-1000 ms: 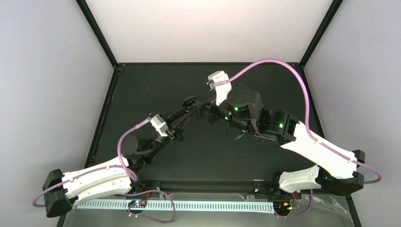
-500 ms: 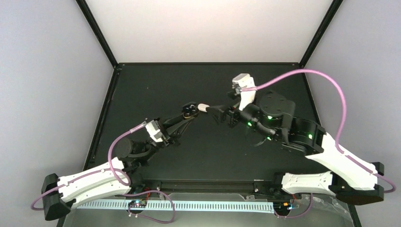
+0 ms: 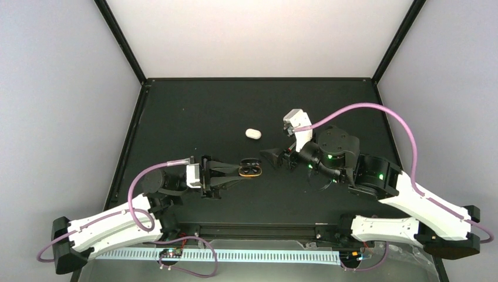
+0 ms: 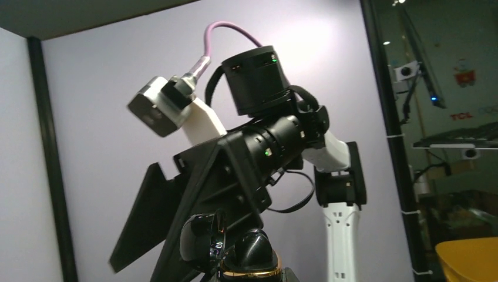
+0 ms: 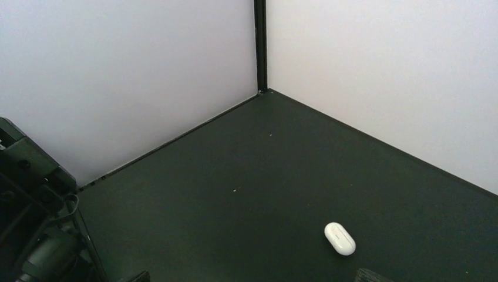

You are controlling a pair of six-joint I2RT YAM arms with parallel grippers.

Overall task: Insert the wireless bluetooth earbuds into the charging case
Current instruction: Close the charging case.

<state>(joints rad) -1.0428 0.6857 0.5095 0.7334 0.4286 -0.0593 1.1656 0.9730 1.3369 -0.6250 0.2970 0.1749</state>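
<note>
**Right arm nearer, and free**

We found the glossy white oval plastic charging case [image 3: 253, 133] lying on the black bench [image 3: 176, 117], long axis roughly left-to-right. Just near-right of the case, the right end effector [image 3: 265, 156] stood spread and empty, the closer one. Further off on the case's near side, the left end effector [image 3: 245, 171] pinched a glossy black gold-rimmed object [image 3: 252, 169].

Case [image 3: 252, 133] lies on the table [image 3: 176, 117] about centre. Left gripper [image 3: 243, 170] is near and slightly left of it, with a small object [image 3: 251, 169] between its tips. Right gripper [image 3: 264, 156] is just right of that object, not touching it.
</note>
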